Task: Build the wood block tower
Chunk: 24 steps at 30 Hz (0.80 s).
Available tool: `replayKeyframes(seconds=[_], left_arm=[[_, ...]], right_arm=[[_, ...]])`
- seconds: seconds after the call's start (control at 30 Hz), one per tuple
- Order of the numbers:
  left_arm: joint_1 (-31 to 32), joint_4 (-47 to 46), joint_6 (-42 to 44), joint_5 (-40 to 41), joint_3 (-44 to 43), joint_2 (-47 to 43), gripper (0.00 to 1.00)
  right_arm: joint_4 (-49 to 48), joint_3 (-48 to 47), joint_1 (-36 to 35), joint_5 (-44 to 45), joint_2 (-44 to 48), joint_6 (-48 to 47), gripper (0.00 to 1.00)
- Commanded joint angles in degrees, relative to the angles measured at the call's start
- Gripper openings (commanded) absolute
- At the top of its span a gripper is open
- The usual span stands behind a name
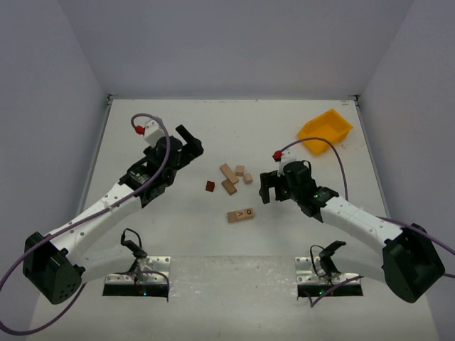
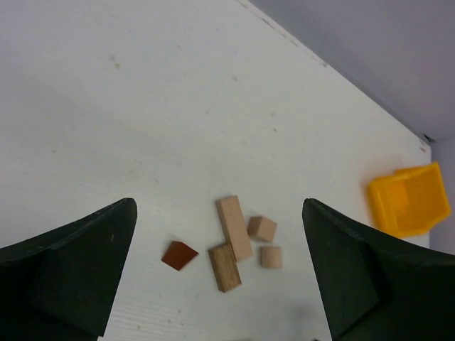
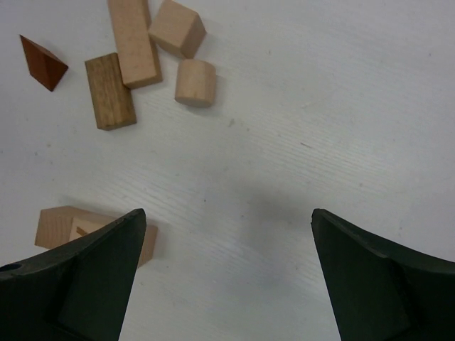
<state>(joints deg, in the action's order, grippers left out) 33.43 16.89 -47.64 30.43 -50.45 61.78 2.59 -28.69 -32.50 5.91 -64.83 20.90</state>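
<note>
The left pincer [image 2: 219, 207] gapes wide and empty, the scattered pale blocks [image 2: 234, 227] and reddish block [image 2: 179, 254] just ahead of its opening. The right pincer [image 3: 227, 213], also apart, has the lettered block [image 3: 55, 229] close beside it. Nothing is stacked; both are likely choosing a base.

You're facing a robotics lab cell: blank walls [image 1: 234, 42] enclose a white surface [image 1: 213, 128], left arm [image 1: 92, 213] and right arm [image 1: 355, 217] bolted on.

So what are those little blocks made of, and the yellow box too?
The pale blocks look like bare, unpainted wood: fine grain lines show. The brown oblong block shows stronger grain, so wood too. The reddish-brown block is probably stained or darker wood, hard to tell. The yellow bin looks like smooth plastic, evenly coloured.
</note>
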Motion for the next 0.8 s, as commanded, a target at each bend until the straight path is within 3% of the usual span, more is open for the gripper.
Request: replayKeyframes(seconds=[0.0, 0.17, 0.37, 0.57, 0.77], left_arm=[[-3.5, -2.5, 5.8, 4.0, -1.1, -0.8, 1.0], [-8.1, -7.2, 7.9, 1.4, 4.7, -2.3, 1.0], [-19.4, -12.0, 10.8, -11.9, 10.0, -1.2, 1.0], [-21.1, -10.7, 11.7, -10.7, 10.6, -0.5, 1.0], [-21.1, -12.4, 11.4, -10.7, 11.8, -1.4, 1.0]], right_arm=[[-3.0, -8.7, -2.0, -4.8, -4.5, -4.8, 0.99], [0.0, -22.9, -6.9, -6.4, -17.9, -12.3, 0.99], [8.5, -40.5, -10.3, -4.6, -36.4, -13.7, 0.99], [16.4, -59.0, -10.4, -0.2, -51.9, -13.1, 0.99], [19.8, -63.4, -10.6, 3.5, -57.8, -12.8, 0.96]])
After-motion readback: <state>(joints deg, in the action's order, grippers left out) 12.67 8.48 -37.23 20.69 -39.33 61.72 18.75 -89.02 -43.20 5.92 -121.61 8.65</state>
